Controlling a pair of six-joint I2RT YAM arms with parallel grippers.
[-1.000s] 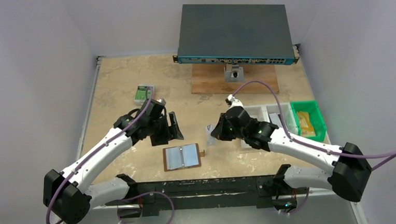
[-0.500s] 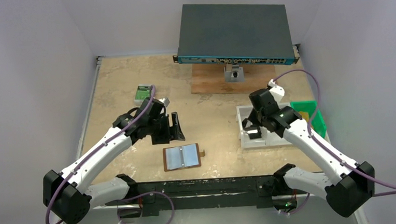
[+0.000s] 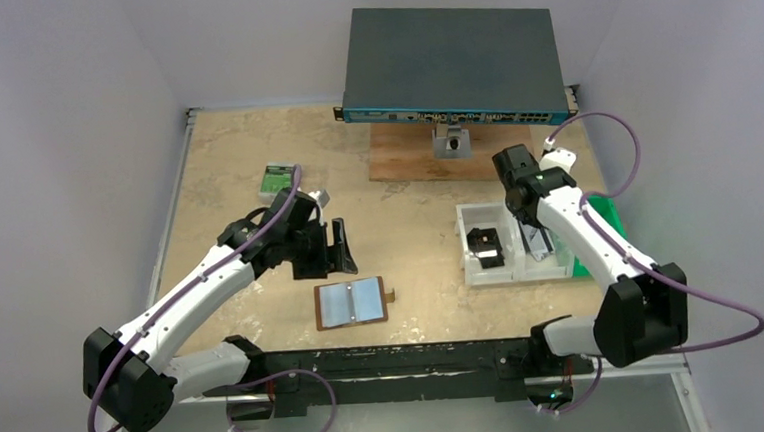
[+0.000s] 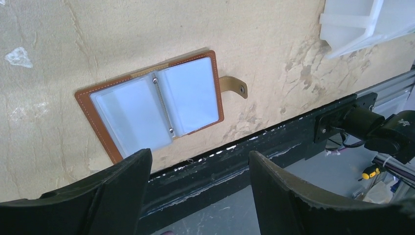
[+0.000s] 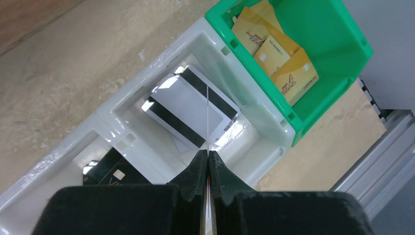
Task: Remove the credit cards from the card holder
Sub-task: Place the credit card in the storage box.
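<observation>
Right gripper (image 5: 208, 154) is clamped on a thin card (image 5: 207, 117), seen edge-on as a pale line rising from between the black fingertips. It hangs well to the right of the card holder (image 3: 350, 303) and a little farther from the arm bases, over a white two-compartment tray (image 5: 151, 68). Directly beneath the held card, in the tray compartment farther from the card holder, lie white cards with black stripes (image 5: 191, 110). The tray compartment nearer the card holder contains a black card (image 5: 115, 174). Touching the tray on the side away from the card holder is a green bin (image 5: 342, 29) with several gold cards (image 5: 274, 58) inside.

Left gripper (image 4: 198, 159) is spread wide and grasps nothing. It hovers just behind the card holder, above the table (image 3: 398, 215), with its two dark fingers framing the holder's near edge in the wrist view.

The card holder lies flat and unfolded on the table, close to the table's front edge, between the two arms. Its brown leather border surrounds two plain grey-blue pockets, and its snap tab (image 4: 235, 87) sticks out toward the tray.

Behind the card holder and to its left sits a small green-and-white box (image 3: 278, 179). Far behind it, slightly to the right, a dark network switch (image 3: 449, 67) stands over a wooden board (image 3: 451, 154).
</observation>
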